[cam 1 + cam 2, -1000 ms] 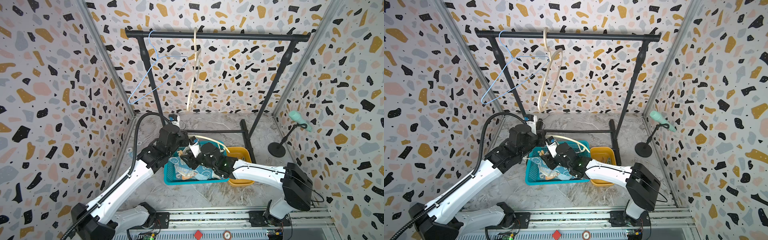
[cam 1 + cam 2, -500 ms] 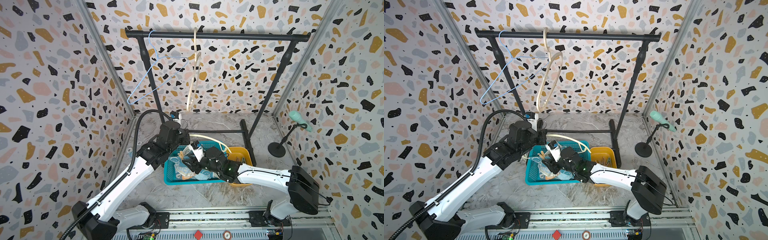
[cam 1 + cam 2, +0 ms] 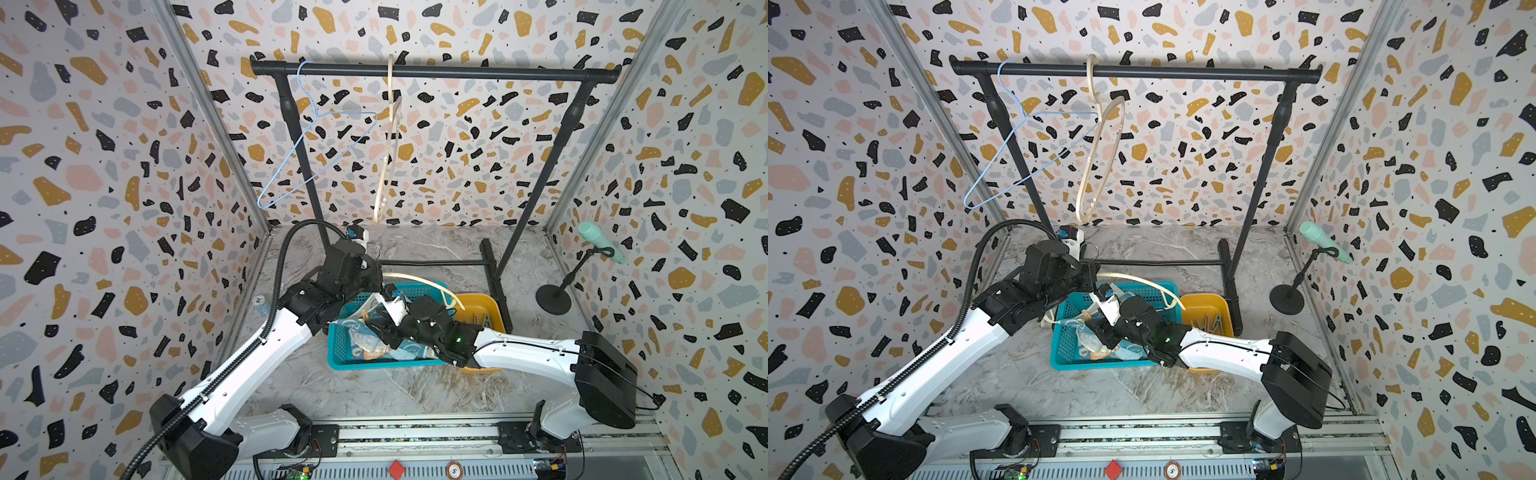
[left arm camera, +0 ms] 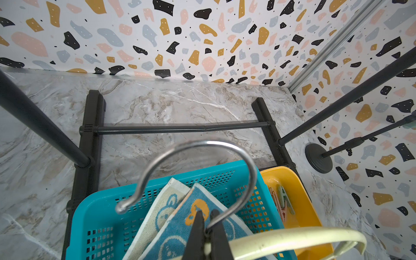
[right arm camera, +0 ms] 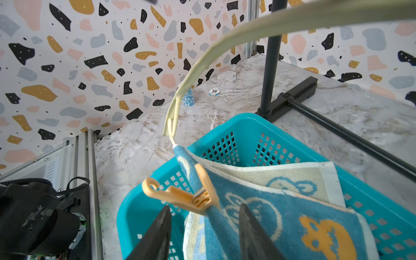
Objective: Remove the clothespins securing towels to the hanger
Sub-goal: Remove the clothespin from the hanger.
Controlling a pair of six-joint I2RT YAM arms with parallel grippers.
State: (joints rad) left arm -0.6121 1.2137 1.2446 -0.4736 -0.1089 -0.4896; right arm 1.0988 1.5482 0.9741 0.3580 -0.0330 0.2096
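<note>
Over the basket (image 5: 245, 121), the left claw (image 4: 206, 217) is clamped on the hanger (image 4: 292, 236) by its steel hook (image 4: 202, 144), holding it up so the towel (image 5: 258, 216) drapes free. The right claw (image 5: 204, 207) stands open just short of the peach pin (image 5: 180, 195) that bites the towel's folded edge, apparently lined up to squeeze it off. Loose pins (image 4: 283, 200) lie in the yellow bin (image 4: 290, 177) beside the basket.

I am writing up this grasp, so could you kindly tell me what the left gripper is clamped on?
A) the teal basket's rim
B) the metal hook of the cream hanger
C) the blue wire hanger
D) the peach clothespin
B: in the left wrist view the left gripper is shut on the metal hook of the cream hanger.
</note>
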